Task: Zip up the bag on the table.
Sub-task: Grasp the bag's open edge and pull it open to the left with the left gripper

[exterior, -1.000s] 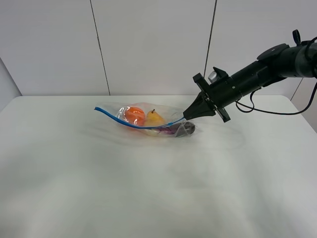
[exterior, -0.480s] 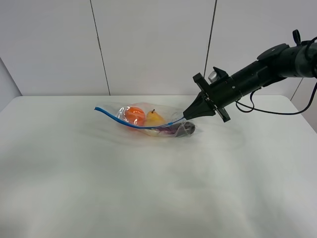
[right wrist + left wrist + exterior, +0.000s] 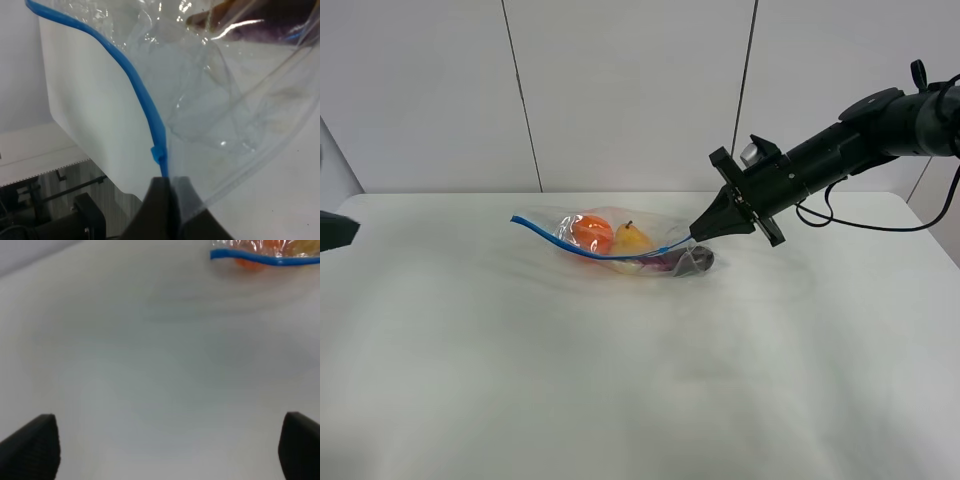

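Note:
The clear crinkly bag [image 3: 620, 243] lies on the white table [image 3: 620, 390], with an orange fruit [image 3: 590, 231], a yellow pear [image 3: 632, 238] and a dark item [image 3: 692, 261] inside. Its blue zipper strip [image 3: 570, 246] runs along the near edge. My right gripper [image 3: 696, 236] is shut on the strip's right end, and the right wrist view shows the pinched strip [image 3: 145, 107] above my fingertips [image 3: 162, 192]. My left gripper [image 3: 332, 231] is at the far left edge, well away from the bag. The left wrist view shows it open [image 3: 165, 440], with the strip's left end [image 3: 260, 258] far off.
Grey wall panels [image 3: 620, 90] stand behind the table's back edge. The right arm [image 3: 840, 145] reaches in from the upper right with a black cable hanging under it. Bare tabletop [image 3: 160, 365] lies between the left gripper and the bag.
My left gripper has come into view at the left edge of the exterior high view. The right gripper and the bag have not moved.

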